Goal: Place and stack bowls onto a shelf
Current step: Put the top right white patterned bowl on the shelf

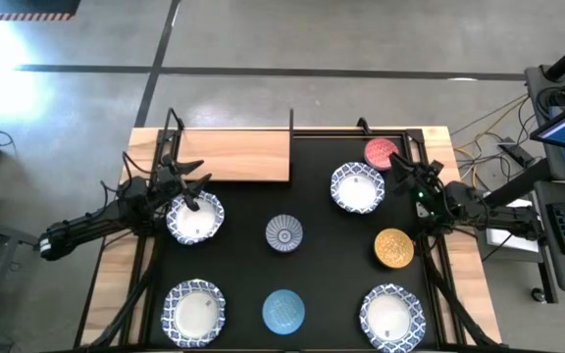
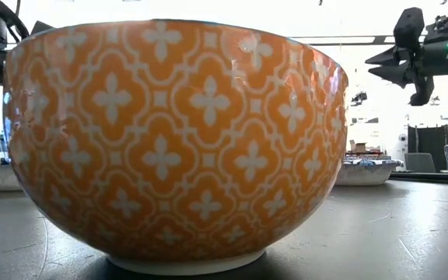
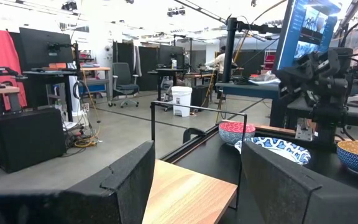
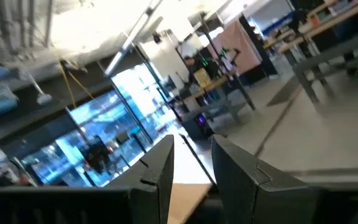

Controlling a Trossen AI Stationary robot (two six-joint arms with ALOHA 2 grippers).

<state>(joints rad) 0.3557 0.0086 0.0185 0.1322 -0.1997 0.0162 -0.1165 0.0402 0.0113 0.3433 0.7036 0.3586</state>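
My left gripper point(image 1: 190, 190) hangs open over the far-left white blue-rimmed bowl point(image 1: 195, 218), beside the bare wooden shelf point(image 1: 233, 155). My right gripper point(image 1: 401, 173) sits partly open, empty, between the red bowl point(image 1: 380, 151) and another white one point(image 1: 357, 187). I count four white bowls, plus one each red, yellow point(image 1: 393, 248), light-blue point(image 1: 283, 310), blue-grey point(image 1: 283, 233).

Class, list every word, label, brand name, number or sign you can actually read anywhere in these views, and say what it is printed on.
No text is readable in any view.
The monitor beyond the table shows a picture, but any writing on it is too small to read.
The bowls carry patterns only, no lettering.
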